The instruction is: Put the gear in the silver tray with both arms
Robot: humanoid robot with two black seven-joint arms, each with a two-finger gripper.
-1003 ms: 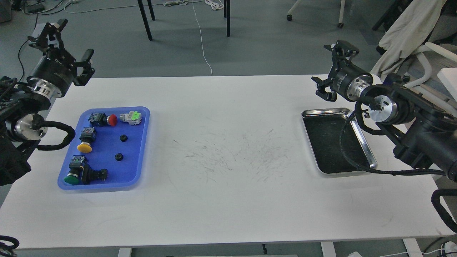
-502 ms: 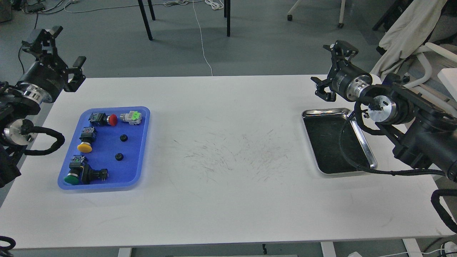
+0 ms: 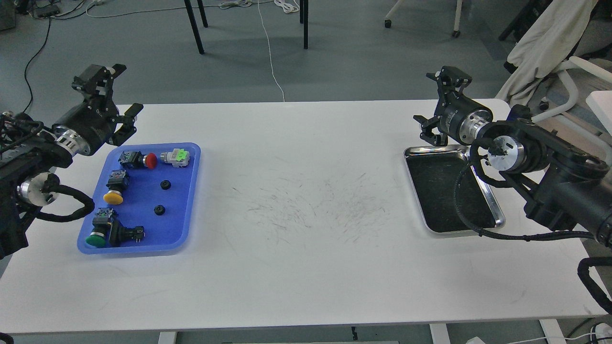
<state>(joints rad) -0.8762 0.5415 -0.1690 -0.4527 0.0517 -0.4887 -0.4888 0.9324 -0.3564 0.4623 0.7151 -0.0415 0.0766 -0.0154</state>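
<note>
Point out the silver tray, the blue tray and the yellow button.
silver tray (image 3: 493,209): head view, on its right rim.
blue tray (image 3: 184,191): head view, on a bare patch of its floor near the right wall.
yellow button (image 3: 113,197): head view, on its round yellow cap.

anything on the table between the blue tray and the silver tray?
Nothing. In the head view, the white table between the blue tray and the silver tray holds only scuff marks.
</note>
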